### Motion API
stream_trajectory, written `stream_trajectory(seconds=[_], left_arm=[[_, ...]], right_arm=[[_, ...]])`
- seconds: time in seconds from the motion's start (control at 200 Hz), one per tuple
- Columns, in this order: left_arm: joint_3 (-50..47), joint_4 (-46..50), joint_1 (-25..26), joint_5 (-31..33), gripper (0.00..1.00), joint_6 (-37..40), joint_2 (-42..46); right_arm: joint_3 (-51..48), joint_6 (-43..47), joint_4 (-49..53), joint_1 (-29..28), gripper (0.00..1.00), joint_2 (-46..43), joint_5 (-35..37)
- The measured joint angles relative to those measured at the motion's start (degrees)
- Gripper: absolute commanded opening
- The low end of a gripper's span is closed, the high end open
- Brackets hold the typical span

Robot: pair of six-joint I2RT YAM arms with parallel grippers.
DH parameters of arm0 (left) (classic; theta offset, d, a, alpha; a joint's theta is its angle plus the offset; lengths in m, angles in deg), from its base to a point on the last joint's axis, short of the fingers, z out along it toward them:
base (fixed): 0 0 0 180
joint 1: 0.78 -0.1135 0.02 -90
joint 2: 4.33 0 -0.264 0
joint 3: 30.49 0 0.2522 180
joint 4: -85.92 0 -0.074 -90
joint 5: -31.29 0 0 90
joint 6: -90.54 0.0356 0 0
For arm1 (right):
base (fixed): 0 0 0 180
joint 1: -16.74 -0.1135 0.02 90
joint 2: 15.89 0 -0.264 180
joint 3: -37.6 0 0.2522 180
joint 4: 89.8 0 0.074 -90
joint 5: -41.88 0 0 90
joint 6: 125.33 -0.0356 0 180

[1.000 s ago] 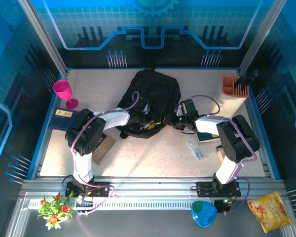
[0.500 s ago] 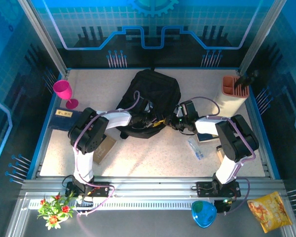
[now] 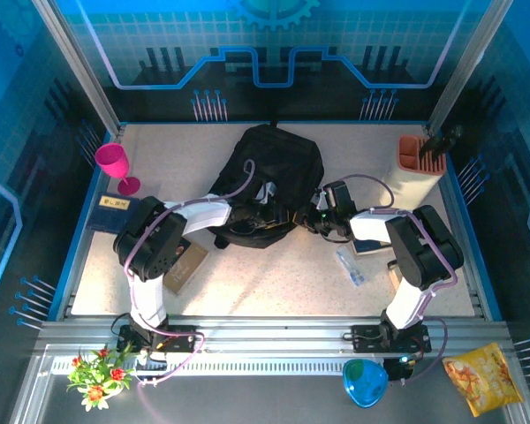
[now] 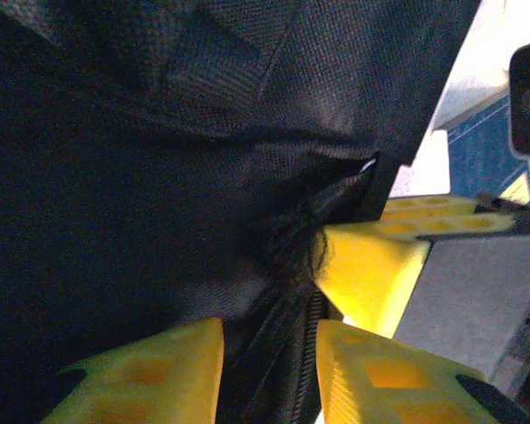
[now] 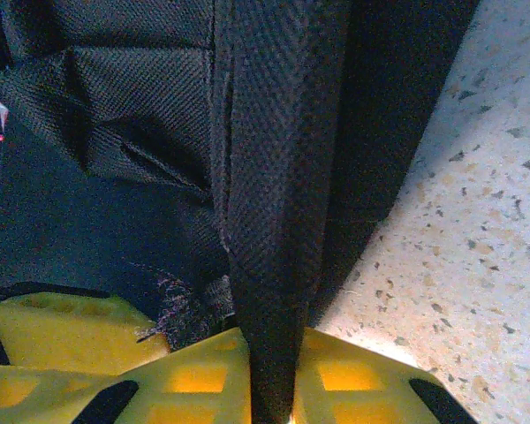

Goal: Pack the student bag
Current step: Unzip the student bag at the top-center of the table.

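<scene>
**Student bag.** The student bag (image 3: 269,177) is lying on the speckled table (image 3: 274,278), in the middle of the far half. It is sitting between a pink goblet (image 3: 115,163) at the left and a beige holder (image 3: 418,172) with an orange top at the right, well apart from both. Both of my arms are reaching in to its near edge, and the two wrists are standing close together at the near right corner of the bag.

**Left gripper.** I am holding my left gripper (image 4: 269,331) part-closed. In the left wrist view, a zipper seam of the bag is running down between the two yellow fingers. The black fabric is showing behind the gap and is not pinched between the pads, so I am not reading this as a grip on the bag yet. A third yellow finger (image 4: 371,265) is pressing against the frayed fabric edge just beside the seam, above my right-hand pad.

**Right gripper.** I am holding my right gripper (image 5: 269,340) nearly closed. In the right wrist view, a narrow upright fold of the bag's black fabric is standing between the two yellow fingers, and both pads are pinching it. The rest of the bag is hanging to the left of the fold, and bare table is showing to its right.
</scene>
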Motion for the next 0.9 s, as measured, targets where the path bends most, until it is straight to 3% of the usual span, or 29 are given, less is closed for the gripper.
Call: stream_trajectory(seconds=[0.2,0.5,0.69,0.785,0.9], left_arm=[[2.43,5.44,0.0,-0.22,0.44,10.99,-0.35],[8.0,9.49,0.37,-1.03,0.4,20.28,-4.96],[8.96,10.86,0.72,0.44,0.24,23.74,-5.9],[9.22,11.39,0.83,1.2,0.12,24.81,-6.03],[9.22,11.61,1.01,1.77,0.06,25.57,-6.01]], right_arm=[[0.0,-0.02,-0.11,0.09,0.16,0.0,-0.42],[0.0,-0.17,-0.52,0.11,0.16,0.26,-0.98],[0.0,-0.94,-0.74,0.15,0.18,0.46,-1.2],[0.0,-1.29,-0.76,0.57,0.25,0.46,-1.7],[0.15,-1.09,-0.07,1.29,0.36,0.37,-1.33]])
